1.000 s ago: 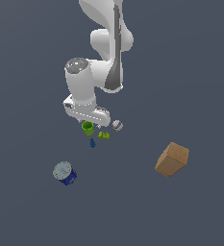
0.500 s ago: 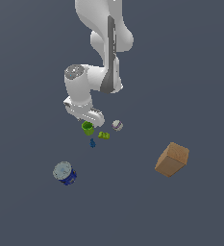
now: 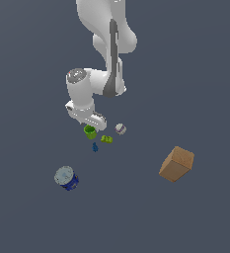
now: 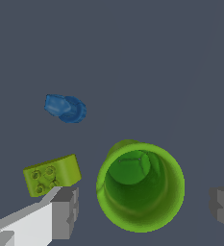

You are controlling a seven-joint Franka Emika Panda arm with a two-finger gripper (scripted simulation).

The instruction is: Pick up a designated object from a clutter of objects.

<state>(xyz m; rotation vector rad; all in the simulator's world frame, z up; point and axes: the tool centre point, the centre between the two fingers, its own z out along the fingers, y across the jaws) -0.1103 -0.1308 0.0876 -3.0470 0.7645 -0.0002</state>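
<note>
Flat even simulator light, dim grey ground, no cast shadows, soft low-resolution edges

In the exterior view the arm's hand hides the fingers and part of the green cup [image 3: 90,132], while the wrist view's edges cut off both fingers [image 4: 65,211], and the blue figure [image 3: 95,147] is too small to make out.

One cup [image 3: 90,131], brick [image 3: 106,139], figure [image 3: 95,147], ball [image 3: 120,129], can [image 3: 66,178], box [image 3: 176,164].
</note>
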